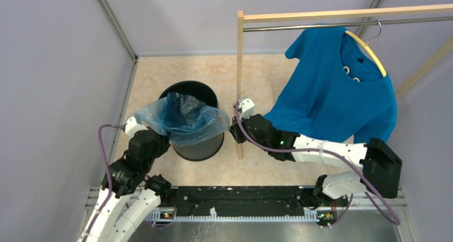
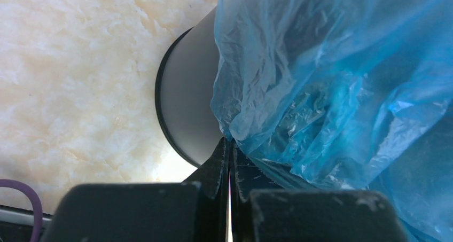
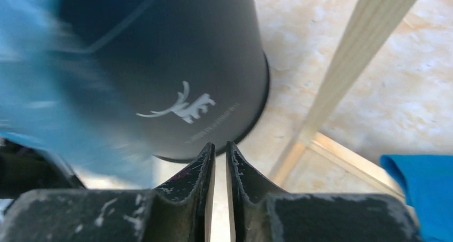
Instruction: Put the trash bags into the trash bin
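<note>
right wrist: thin crinkly translucent light-blue plastic bag (image 3: 48,82) was just a smear lol | round black plastic bin (image 3: 176,55) lost its top to the frame edge, tiny print under its white mark (image 3: 179,107) unreadable | opaque blue T-shirt (image 3: 422,194) cropped at the corner | top cam: bag hid the bin's near rim

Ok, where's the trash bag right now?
In the top view, left of centre, the trash bag drapes over the mouth of the black trash bin, its left corner pinched by the left hand.

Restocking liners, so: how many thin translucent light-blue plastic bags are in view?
1. The light-blue plastic bag drapes over the mouth of the round black plastic bin, one corner pinched by the left gripper. More may be hidden inside.
</note>
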You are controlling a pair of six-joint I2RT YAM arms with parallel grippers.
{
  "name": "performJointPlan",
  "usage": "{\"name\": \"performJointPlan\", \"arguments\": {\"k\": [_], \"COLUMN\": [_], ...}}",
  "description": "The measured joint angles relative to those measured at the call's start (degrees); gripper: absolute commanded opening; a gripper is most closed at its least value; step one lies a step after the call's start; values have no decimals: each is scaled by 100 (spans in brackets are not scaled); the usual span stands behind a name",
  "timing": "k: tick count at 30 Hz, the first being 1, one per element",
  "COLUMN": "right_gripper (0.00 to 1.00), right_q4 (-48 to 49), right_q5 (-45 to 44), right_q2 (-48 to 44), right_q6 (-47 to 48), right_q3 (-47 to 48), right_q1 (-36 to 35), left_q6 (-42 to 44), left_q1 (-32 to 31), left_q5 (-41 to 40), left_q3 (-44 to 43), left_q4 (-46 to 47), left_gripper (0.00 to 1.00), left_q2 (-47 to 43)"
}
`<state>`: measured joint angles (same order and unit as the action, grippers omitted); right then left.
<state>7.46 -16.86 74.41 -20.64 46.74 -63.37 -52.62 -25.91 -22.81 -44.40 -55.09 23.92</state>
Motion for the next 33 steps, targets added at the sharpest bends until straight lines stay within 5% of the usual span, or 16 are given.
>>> {"name": "performJointPlan", "arguments": {"k": [8, 15, 22, 27, 33], "right_gripper": [58, 86, 70, 77, 80], "right_q4": [-1180, -2533, -3134, -3974, -4979], "right_q5": [101, 162, 546, 785, 861], "right_q2": [-149, -693, -188, 1204, 2122], "right_q6": [686, 1768, 3016, 3971, 4927], "right_q3": [404, 1998, 3803, 5442, 5945], "right_q1": [28, -87, -101, -111, -356], "left_q6": [-2, 0, 0, -17, -83], "left_q1": [0, 0, 0, 0, 0], "left_q5": [-170, -197, -208, -205, -225], "left_q3": [269, 332, 417, 455, 560], "left_q4": [136, 203, 278, 323, 409], "left_gripper": [0, 0, 0, 0, 0], "left_q2": [-2, -144, -258, -420, -708]}}
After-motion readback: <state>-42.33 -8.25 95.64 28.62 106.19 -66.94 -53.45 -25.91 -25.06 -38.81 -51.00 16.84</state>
